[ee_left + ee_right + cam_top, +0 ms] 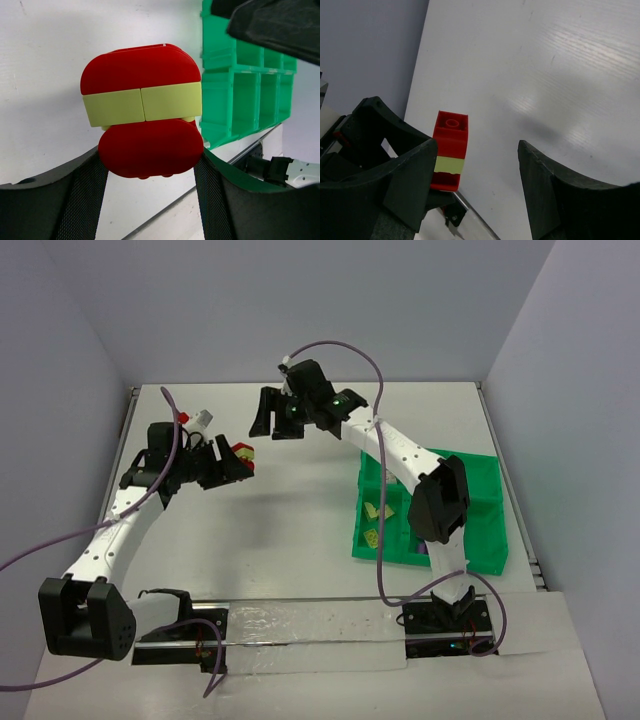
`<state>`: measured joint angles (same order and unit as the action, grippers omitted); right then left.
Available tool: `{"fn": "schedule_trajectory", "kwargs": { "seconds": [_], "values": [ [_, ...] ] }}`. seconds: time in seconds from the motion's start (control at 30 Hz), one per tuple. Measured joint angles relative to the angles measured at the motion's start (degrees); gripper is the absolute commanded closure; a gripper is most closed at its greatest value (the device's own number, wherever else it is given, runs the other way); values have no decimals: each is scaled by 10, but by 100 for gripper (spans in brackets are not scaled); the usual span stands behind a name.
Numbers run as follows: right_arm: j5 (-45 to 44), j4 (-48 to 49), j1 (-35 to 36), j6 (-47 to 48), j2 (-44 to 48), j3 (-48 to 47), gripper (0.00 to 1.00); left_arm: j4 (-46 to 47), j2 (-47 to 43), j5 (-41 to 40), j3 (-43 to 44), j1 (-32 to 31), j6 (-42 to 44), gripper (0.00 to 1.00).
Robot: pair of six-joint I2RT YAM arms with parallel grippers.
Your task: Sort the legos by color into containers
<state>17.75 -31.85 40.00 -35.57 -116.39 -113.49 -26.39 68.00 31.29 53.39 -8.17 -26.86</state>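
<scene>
- Pinching the lego stack [142,107], the left hand [149,165] holds it at 9 o'clock of the tray [485,490].
- Right hand [477,165] is spread, empty.
- It seems light, stiff, slippery: take flat sides.

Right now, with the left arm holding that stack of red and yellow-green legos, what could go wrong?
The stack is joined, red and yellow-green together; dropped whole, it would mis-sort. The left fingers seem to pinch only its lower red brick, so a pull from the open right fingers might twist it loose, over the table away from the tray.
</scene>
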Motion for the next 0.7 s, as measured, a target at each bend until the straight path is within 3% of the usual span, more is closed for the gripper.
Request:
{"fn": "schedule_trajectory", "kwargs": {
  "seconds": [0.53,0.6,0.7],
  "values": [
    [86,39,29,-39,-43,-10,29,0,-2,3,0,-4,4,70],
    [95,39,33,-40,-54,-10,42,0,-3,3,0,-4,4,69],
    [106,40,36,-45,-63,-9,90,-1,-6,2,0,-4,4,67]
  ]
}}
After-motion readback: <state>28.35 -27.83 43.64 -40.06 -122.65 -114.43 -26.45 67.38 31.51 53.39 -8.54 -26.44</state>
